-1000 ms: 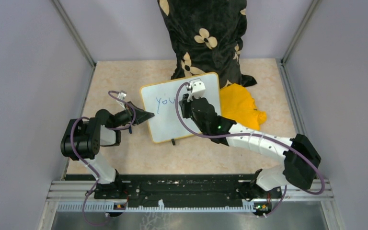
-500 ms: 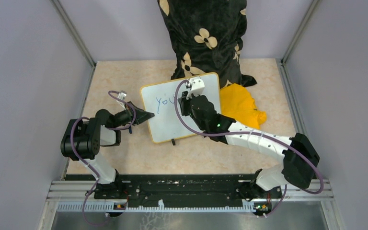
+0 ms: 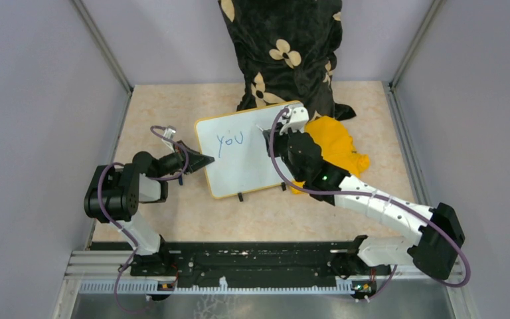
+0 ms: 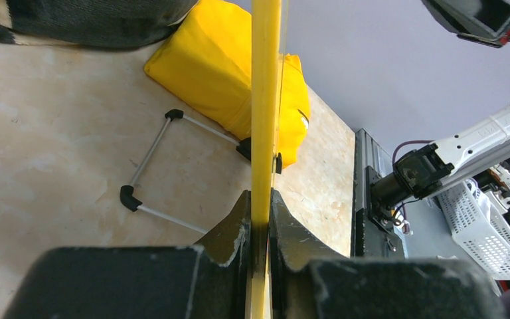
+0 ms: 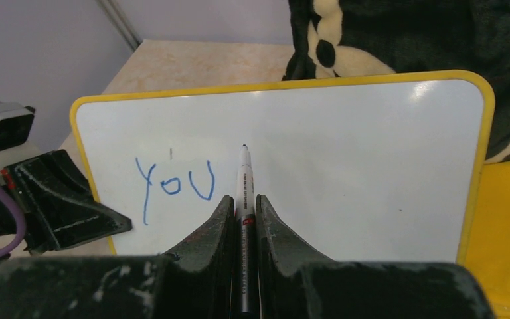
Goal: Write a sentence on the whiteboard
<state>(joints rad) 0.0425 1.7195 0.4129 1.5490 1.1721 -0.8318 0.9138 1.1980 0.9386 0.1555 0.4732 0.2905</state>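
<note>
L gripper [image 3: 201, 161] clamped on whiteboard [image 3: 252, 169] edge; R gripper [image 5: 244, 203] clamped on marker [image 5: 244, 174], board just ahead; blue sentence [image 5: 172, 185], only "you", left of tip; contact unclear

Glossy smooth whiteboard [image 5: 345, 166], soft yellow cloth [image 3: 337, 147], matt speckled tabletop [image 3: 159, 109].

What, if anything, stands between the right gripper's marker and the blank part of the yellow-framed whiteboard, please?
Nothing visible. The thin white marker in the right gripper aims at bare glossy whiteboard beside the blue "you"; the left gripper clamps its edge.
</note>
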